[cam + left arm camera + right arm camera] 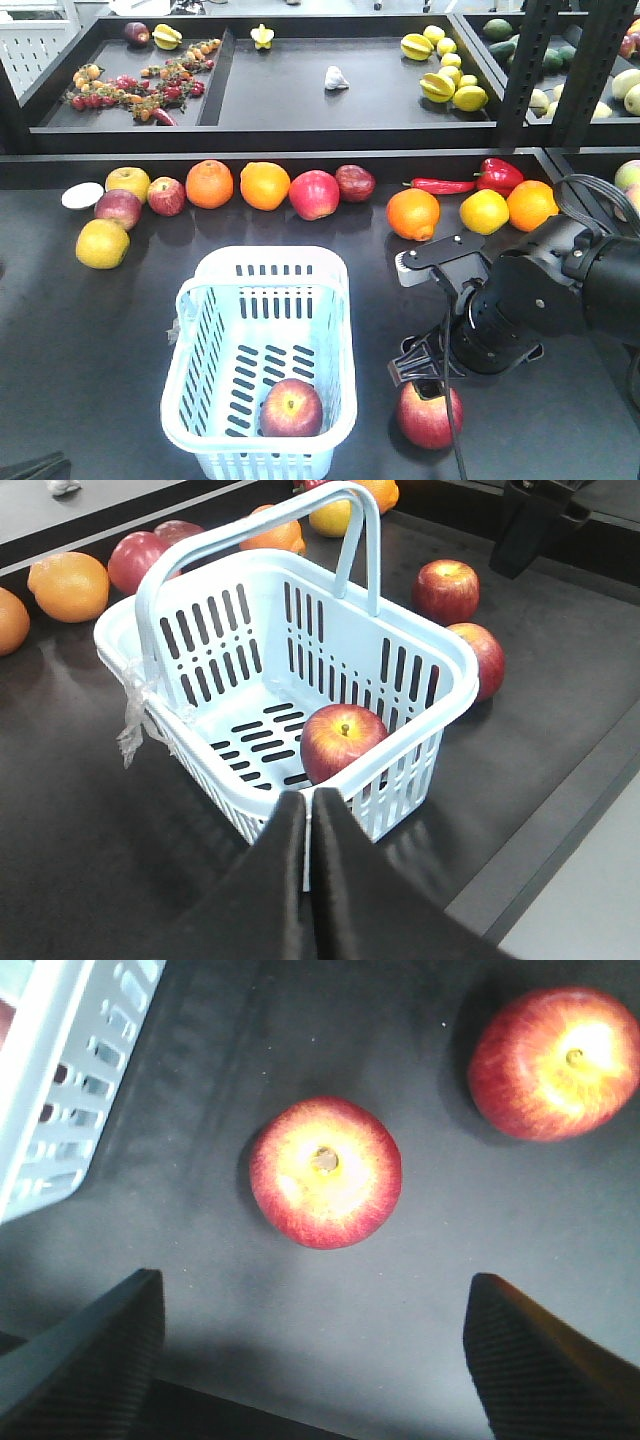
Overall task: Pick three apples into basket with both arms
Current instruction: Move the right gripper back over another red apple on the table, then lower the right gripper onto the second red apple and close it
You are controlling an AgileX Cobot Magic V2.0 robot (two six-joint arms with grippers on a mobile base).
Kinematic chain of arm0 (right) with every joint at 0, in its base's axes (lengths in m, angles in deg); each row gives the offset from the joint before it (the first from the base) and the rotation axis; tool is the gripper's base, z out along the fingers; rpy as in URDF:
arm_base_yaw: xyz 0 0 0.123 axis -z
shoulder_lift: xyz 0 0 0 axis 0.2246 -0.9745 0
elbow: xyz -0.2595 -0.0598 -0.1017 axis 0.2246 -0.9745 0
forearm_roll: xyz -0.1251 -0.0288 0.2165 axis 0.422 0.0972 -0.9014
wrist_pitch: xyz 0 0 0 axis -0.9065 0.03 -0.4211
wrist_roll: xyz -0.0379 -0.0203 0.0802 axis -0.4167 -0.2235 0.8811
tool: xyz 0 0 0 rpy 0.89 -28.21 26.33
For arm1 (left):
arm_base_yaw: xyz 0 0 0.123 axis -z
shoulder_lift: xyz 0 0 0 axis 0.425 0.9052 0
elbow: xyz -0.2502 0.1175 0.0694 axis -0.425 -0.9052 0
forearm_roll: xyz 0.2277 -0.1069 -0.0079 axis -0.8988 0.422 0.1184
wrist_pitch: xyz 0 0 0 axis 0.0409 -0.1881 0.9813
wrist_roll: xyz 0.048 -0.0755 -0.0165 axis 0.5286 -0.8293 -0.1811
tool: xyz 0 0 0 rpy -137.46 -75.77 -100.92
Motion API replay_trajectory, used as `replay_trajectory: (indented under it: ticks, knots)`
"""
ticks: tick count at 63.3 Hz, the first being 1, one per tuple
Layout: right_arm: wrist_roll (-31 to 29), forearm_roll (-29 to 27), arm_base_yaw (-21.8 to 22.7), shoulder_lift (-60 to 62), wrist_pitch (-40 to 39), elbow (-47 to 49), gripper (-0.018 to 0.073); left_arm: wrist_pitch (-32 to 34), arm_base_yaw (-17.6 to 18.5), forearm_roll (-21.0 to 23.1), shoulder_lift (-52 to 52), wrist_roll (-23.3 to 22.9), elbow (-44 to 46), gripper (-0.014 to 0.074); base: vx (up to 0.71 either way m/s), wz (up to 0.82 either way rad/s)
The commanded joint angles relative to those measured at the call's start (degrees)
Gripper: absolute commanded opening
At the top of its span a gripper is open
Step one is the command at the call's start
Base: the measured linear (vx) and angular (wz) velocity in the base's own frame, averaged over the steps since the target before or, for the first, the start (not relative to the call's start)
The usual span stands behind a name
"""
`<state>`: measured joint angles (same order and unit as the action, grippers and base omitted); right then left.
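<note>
Though hidden in front view, a second apple (556, 1062) lies two o'clock of the apple (325, 1172) under the wide-open right claw (315, 1280); left claw (306, 800) is closed.

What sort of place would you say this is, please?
Probably a mock supermarket produce stand used for robot trials: black tiered display trays, loose round oranges and red peppers, a pale blue slotted plastic shopping basket on the dark counter, and a black robot arm.
</note>
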<state>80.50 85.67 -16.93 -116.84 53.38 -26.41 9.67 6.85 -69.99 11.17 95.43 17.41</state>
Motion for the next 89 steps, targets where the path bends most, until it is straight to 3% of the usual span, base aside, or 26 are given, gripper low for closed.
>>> replay_trajectory:
  ticks: [1, 17, 53, 67, 76, 89]
  knots:
    - [2.0, 1.4, 0.3, 1.7, -2.0, 1.6, 0.0634, 3.9, 0.1, 0.9, 0.4, -0.4, 1.6, -0.0006, 0.00, 0.00]
    - [2.7, 1.9, 0.3, -0.5, -2.0, 1.6, 0.0671, 3.9, 0.1, 0.9, 0.4, -0.4, 1.6, -0.0006, 0.00, 0.00]
    - [2.7, 1.8, 0.3, -9.0, -7.0, 1.6, 0.0665, 3.9, 0.1, 0.9, 0.4, -0.4, 1.6, -0.0006, 0.00, 0.00]
    - [2.6, 1.4, 4.2, -10.6, -7.3, 1.6, 0.0664, 3.9, 0.1, 0.9, 0.4, -0.4, 1.6, -0.0006, 0.00, 0.00]
    - [-0.3, 0.9, 5.3, -10.6, -7.6, 1.6, 0.0662, 3.9, 0.1, 0.9, 0.4, -0.4, 1.6, -0.0006, 0.00, 0.00]
    - [-8.7, -4.3, 5.3, -10.6, -10.1, 1.6, 0.0654, 3.9, 0.1, 0.9, 0.4, -0.4, 1.6, -0.0006, 0.00, 0.00]
